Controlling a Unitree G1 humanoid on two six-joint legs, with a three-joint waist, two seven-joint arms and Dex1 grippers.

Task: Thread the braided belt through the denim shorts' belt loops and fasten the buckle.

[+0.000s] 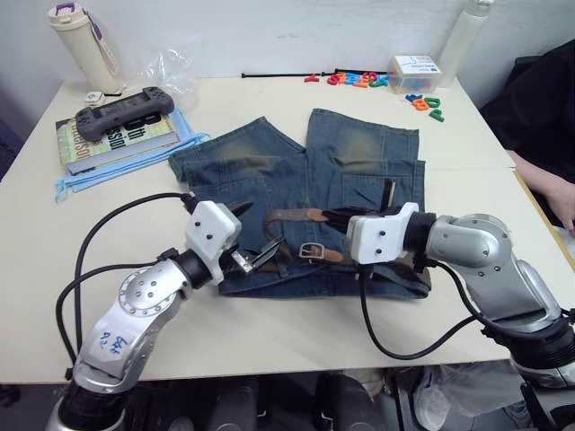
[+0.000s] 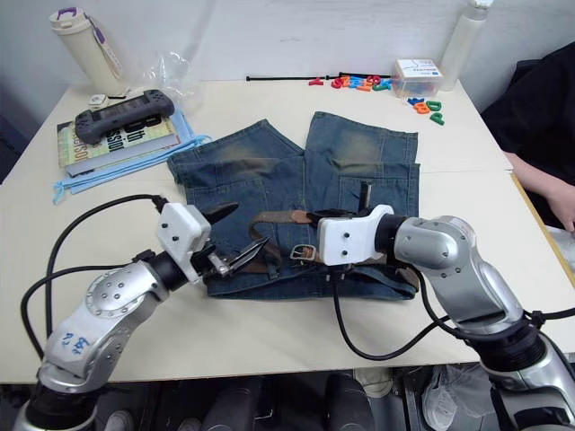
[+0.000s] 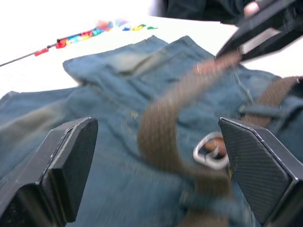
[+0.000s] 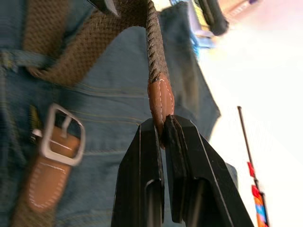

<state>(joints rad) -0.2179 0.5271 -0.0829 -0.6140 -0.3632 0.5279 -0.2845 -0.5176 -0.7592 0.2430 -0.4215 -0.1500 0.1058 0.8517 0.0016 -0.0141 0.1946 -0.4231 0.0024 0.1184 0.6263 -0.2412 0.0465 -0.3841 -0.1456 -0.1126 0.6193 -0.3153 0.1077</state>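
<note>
My right gripper [image 4: 161, 130] clamps the braided belt [image 4: 85, 38] by its leather tip, left gripper [image 3: 156, 156] spread empty; this thin pinch could slip before reaching the buckle [image 4: 61, 135].

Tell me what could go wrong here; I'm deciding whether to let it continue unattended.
1. The right tool pinches only the very end of the belt tip, so a pull might slip it free.
2. The left tool is open around the belt without holding it, so the strap may drag back through the loops.
3. The buckle lies loose on the shorts and could shift when the tip is fed in.
</note>
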